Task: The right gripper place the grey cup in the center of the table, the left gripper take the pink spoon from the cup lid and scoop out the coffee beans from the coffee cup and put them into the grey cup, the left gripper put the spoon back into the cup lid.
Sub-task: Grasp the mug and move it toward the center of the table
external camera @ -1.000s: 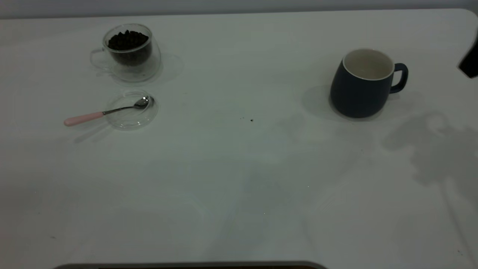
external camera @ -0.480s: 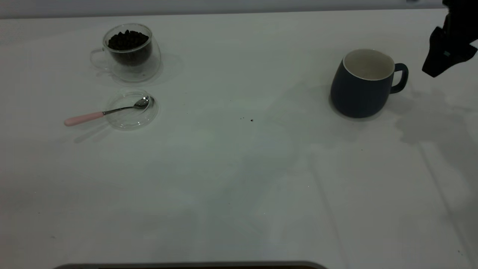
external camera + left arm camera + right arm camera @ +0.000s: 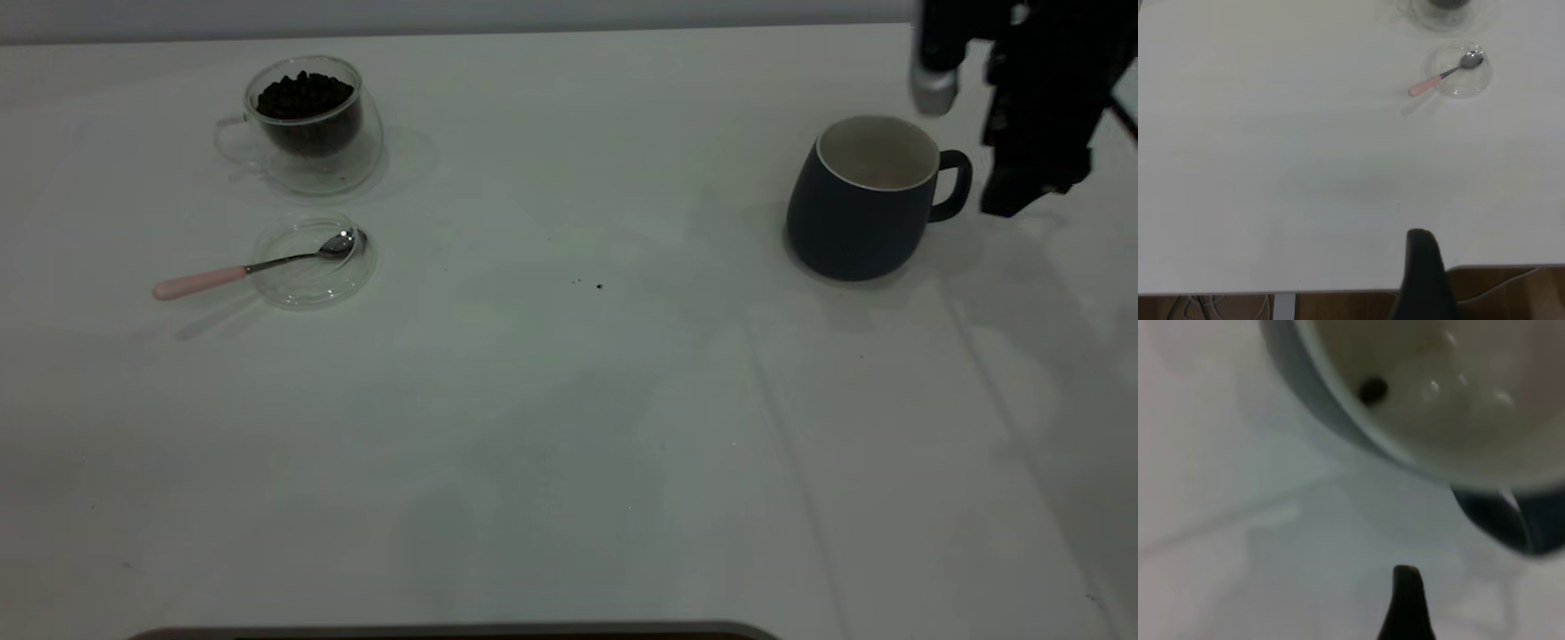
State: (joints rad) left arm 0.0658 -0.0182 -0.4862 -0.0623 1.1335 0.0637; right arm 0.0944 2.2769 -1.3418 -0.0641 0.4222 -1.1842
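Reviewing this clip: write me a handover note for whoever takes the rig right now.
Right gripper: beside the handle of the grey cup, not holding it; fingers unclear.
Left gripper: at the near table edge, away from the job's things.
Grey cup: upright at the right of the table, one dark speck inside.
Coffee cup: back left, full of coffee beans.
Pink spoon: bowl in the cup lid, handle sticking out over the rim.
Done: nothing.
Left: move the grey cup to the centre, scoop beans into it, return the spoon to the lid.
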